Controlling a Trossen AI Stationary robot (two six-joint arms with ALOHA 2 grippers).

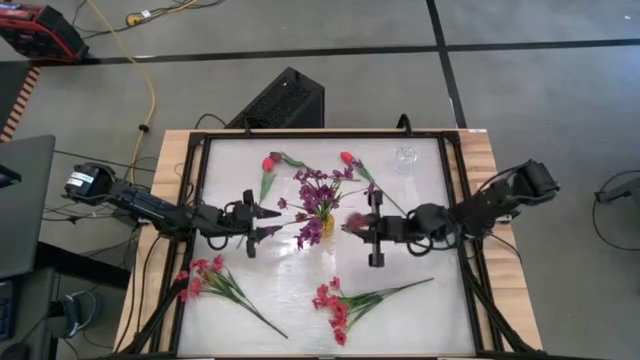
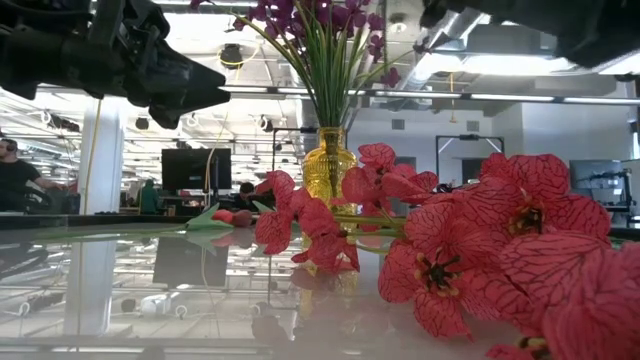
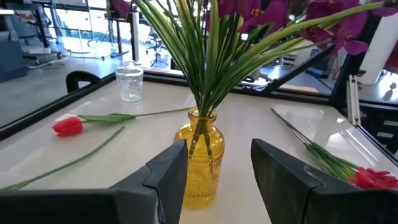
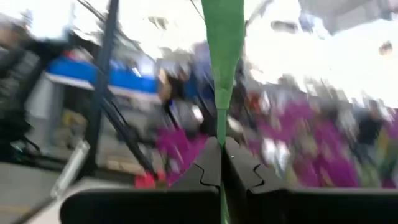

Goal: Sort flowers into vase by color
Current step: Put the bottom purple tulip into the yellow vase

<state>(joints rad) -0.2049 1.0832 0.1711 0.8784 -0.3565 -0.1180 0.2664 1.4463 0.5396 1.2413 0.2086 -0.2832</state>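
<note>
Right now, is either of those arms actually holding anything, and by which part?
Yes. The right end effector is shut on a flower's green stem. The left end effector is open, holding nothing, near the yellow vase.

My overhead feed is evenly lit and sharp, with soft glare on the glossy table (image 1: 300, 300). From table height I get bright ceiling lights behind, so the left gripper (image 2: 195, 100) reads as a dark silhouette, and the nearest red flowers (image 2: 500, 250) are soft. My right wrist feed is badly smeared; beyond the right gripper (image 4: 221, 158) I can perhaps make out purple blooms (image 4: 311, 143).
</note>
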